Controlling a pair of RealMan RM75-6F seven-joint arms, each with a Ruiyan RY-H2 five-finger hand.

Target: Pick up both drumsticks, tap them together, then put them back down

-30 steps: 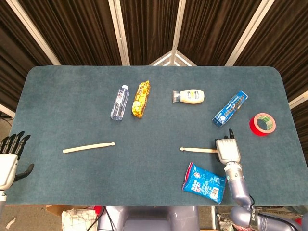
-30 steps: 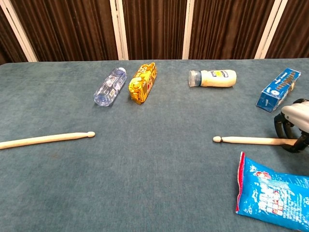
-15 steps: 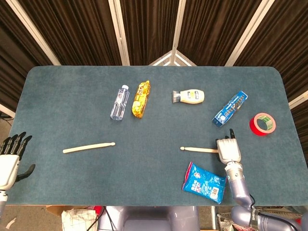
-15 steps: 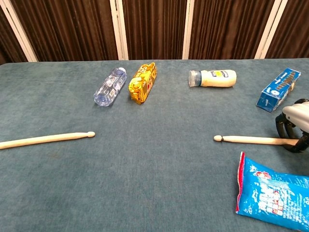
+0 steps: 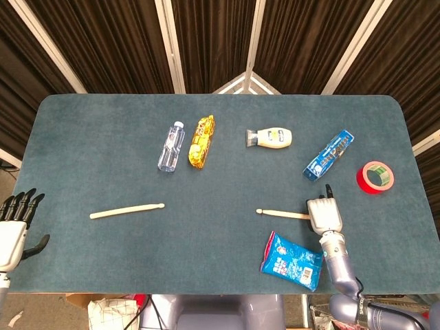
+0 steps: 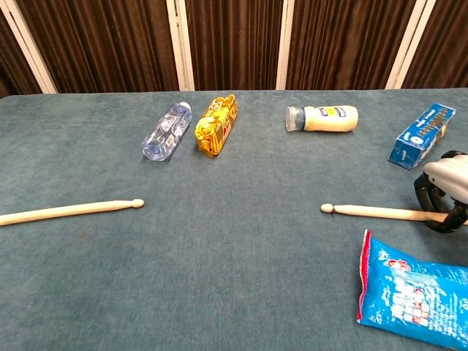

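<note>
The right drumstick (image 5: 282, 214) has slid slightly left in the curled right hand (image 5: 325, 214); only the head view shows the spread-fingered left hand (image 5: 13, 230).

Your right hand (image 5: 325, 214) has nudged the right drumstick (image 6: 373, 212) a touch leftward, away from the blue snack bag (image 6: 413, 294), its fingers now curled closer around the butt end, while your left hand (image 5: 14, 227) has stayed still beside the desk's (image 5: 103, 158) left edge.
</note>
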